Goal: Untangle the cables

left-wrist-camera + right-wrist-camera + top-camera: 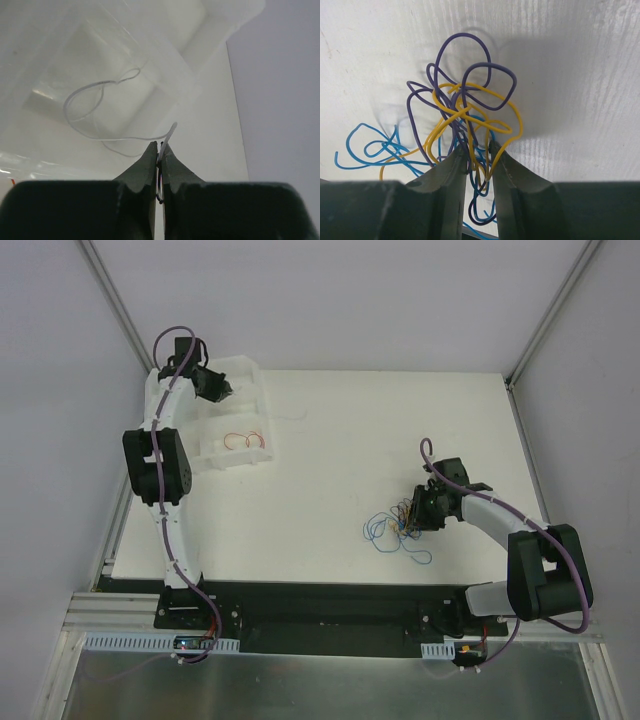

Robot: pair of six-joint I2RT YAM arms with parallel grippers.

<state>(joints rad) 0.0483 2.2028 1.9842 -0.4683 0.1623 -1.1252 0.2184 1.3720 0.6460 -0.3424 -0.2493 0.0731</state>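
Note:
The cables (398, 525) lie as a small tangle of blue, yellow and purple wires right of the table's middle. In the right wrist view the cables (465, 107) loop up in front of my right gripper (479, 147). Its jaws are closed in on several strands, leaving a narrow gap packed with wire. From above, the right gripper (418, 512) sits at the tangle's right edge. My left gripper (228, 390) hangs over the white tray (270, 425) at the far left. There the left gripper (160, 146) is shut on a thin white wire (90, 95), which loops down into the tray.
Red and orange wire loops (245, 440) lie in the tray's near compartment. The tray's raised walls (220, 20) are below the left gripper. Grey walls enclose the white table (330, 440), and a black rail (320, 615) runs along its near edge.

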